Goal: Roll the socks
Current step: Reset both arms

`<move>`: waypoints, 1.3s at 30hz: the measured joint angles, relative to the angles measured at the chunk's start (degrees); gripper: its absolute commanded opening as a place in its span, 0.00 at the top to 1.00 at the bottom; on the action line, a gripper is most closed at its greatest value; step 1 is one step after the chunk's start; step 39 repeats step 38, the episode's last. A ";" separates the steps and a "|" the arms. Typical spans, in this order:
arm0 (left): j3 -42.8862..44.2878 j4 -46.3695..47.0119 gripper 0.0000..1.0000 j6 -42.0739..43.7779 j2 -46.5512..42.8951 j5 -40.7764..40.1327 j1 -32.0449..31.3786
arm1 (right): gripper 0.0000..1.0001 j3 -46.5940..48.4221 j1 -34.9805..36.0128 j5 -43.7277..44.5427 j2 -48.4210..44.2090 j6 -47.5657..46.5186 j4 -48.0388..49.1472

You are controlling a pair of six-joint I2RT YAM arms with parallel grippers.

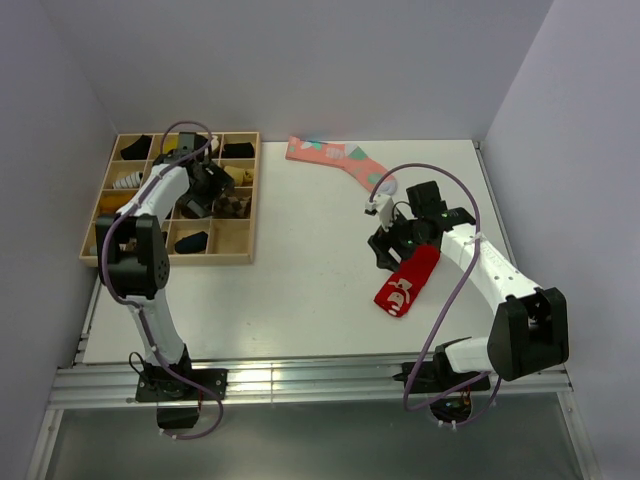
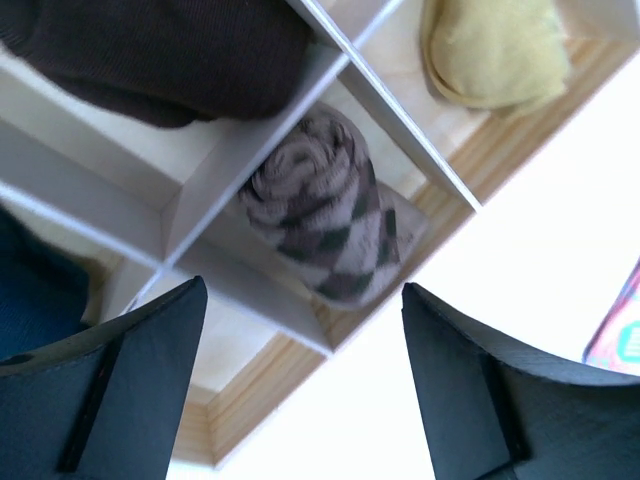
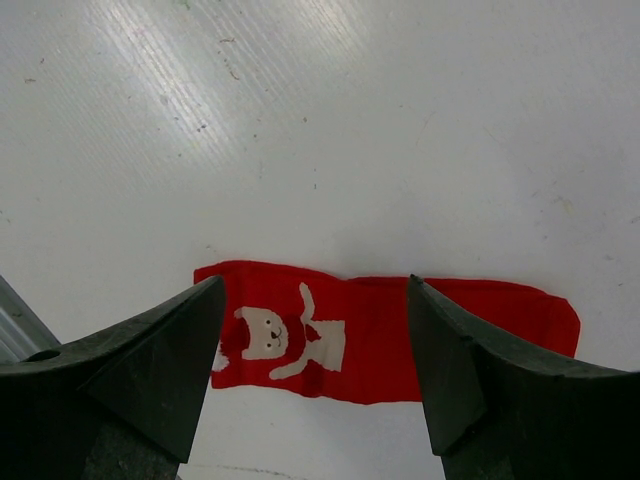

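White table (image 1: 300, 290) bears a tray (image 1: 215, 257), the rolled check sock (image 2: 330, 210) sitting in an edge compartment under the left gripper (image 2: 303, 300), jaws released, which should rise straight, clear of dividers; the right gripper (image 3: 315, 285) hangs released above a red sock (image 3: 380, 335).

From the left wrist we see the tray (image 2: 270, 385) only in part, its cells running off the top and left edges. A divider (image 2: 230, 160) hides one side of the argyle sock (image 2: 330, 225). In neighbouring cells of the tray, a dark brown sock (image 2: 170, 50) and a yellow-green sock (image 2: 500, 45) are cut by the top edge, and a dark blue thing (image 2: 35, 290) by the left. Just outside the tray's rim, a pink sock (image 2: 620, 335) shows as a mere sliver. From overhead, the left arm (image 1: 160, 190) covers the tray's middle cells, and socks can be seen in others.
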 measured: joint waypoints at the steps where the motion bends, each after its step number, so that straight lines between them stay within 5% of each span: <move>1: -0.37 0.02 0.15 0.24 -0.85 -0.13 -0.04 | 0.20 0.04 0.00 -0.02 0.00 0.09 0.00; 10: -8.52 4.09 0.04 6.05 -16.48 -3.28 -4.90 | 0.19 2.10 -0.15 -0.09 -0.07 1.36 -0.02; 22: -24.85 23.06 0.01 16.85 -36.24 -5.81 -27.87 | 0.06 7.39 -3.26 -0.83 -6.03 6.54 -0.94; 30: -26.58 30.88 0.01 21.03 -36.68 -6.14 -37.11 | 0.00 7.28 -5.53 -0.46 -12.39 9.92 -0.72; 39: -27.67 33.90 0.01 21.66 -36.63 -5.22 -38.34 | 0.00 6.08 -5.79 0.00 -16.48 11.52 1.42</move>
